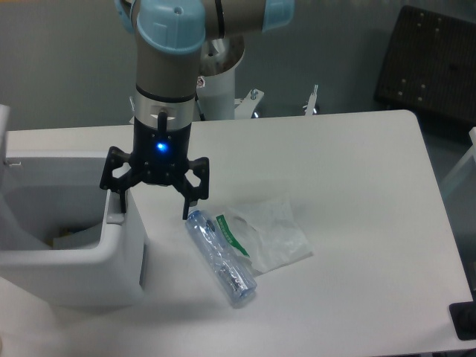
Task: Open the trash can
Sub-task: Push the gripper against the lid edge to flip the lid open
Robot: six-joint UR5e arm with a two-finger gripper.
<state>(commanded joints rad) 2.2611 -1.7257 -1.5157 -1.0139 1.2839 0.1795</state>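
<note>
The trash can (111, 260) is a large white plastic bin with a boxy body and rounded corners, standing upright at the near left of the surface, its left part cut off by the picture's edge. It is open: the top shows a deep hollow with pale inner walls, and something small and yellowish lies at the bottom, too dim to identify. The lid (4, 134) stands raised at the far left, only a white sliver of it in view. A grey latch piece (114, 219) sits on the right rim.
</note>
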